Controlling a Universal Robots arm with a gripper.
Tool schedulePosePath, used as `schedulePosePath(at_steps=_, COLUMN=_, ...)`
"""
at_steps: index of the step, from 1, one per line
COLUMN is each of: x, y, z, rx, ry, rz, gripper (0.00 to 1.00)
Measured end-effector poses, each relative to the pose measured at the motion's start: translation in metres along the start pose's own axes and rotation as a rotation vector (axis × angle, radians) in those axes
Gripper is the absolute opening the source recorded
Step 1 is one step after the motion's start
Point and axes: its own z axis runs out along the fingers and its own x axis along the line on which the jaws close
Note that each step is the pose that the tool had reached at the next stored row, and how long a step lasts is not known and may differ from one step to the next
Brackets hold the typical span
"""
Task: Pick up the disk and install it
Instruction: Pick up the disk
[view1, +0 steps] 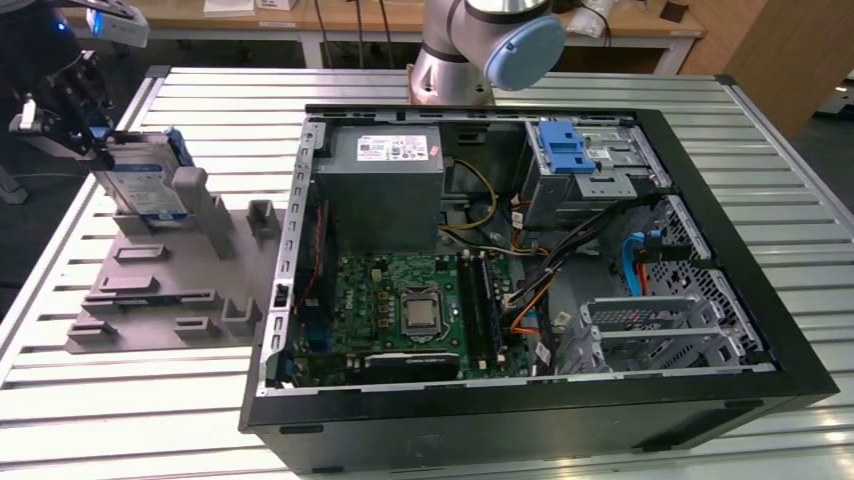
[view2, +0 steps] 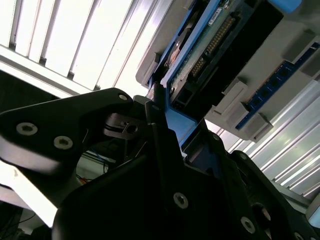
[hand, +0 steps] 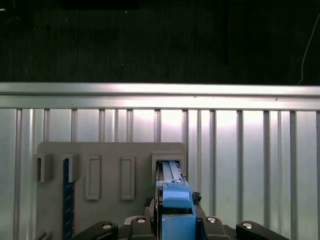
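Observation:
The disk stands on edge in the grey holder plate at the exterior view's left, silver with a white-and-blue label and a blue rail frame. My gripper is at its upper far edge, shut on the disk. In the first wrist view the blue frame of the disk sits between the gripper's black fingers. The second wrist view shows one dark finger pressed against the disk's blue edge, with the connector side of the disk in sight.
An open computer case lies to the exterior view's right of the holder, with a grey power-supply box, a motherboard and a blue-latched metal cage. The arm's base stands behind the case. A slatted metal table carries everything.

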Motion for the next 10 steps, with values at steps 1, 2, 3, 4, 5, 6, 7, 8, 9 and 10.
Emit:
schedulePosePath(at_steps=1, x=0.0000, y=0.0000, z=-0.0005, rx=0.0000, ry=0.0000, rz=0.000, gripper=0.36)
schedulePosePath(at_steps=2, x=0.0000, y=0.0000, z=-0.0011, rx=0.0000, ry=0.0000, rz=0.000, gripper=0.36)
schedulePosePath(at_steps=3, x=0.0000, y=0.0000, z=-0.0016, rx=0.0000, ry=0.0001, rz=0.000, gripper=0.36)
schedulePosePath(at_steps=4, x=-0.0001, y=0.0000, z=-0.0021, rx=0.0000, ry=0.0000, rz=0.000, gripper=0.36)
schedulePosePath(at_steps=5, x=-0.0001, y=0.0000, z=-0.0026, rx=0.0000, ry=0.0000, rz=0.000, gripper=0.36)
schedulePosePath(at_steps=6, x=-0.0001, y=0.0000, z=-0.0033, rx=0.0000, ry=0.0000, rz=0.000, gripper=0.36)
schedulePosePath(at_steps=7, x=-0.0001, y=0.0000, z=-0.0039, rx=-0.0001, ry=0.0000, rz=0.000, gripper=0.36)
schedulePosePath(at_steps=8, x=-0.0001, y=0.0001, z=-0.0045, rx=0.0000, ry=0.0000, rz=0.000, gripper=0.36)
schedulePosePath(at_steps=9, x=-0.0001, y=0.0001, z=-0.0051, rx=0.0000, ry=0.0000, rz=0.000, gripper=0.36)
schedulePosePath(at_steps=10, x=-0.0001, y=0.0001, z=-0.0057, rx=0.0000, ry=0.0001, rz=0.000, gripper=0.36)
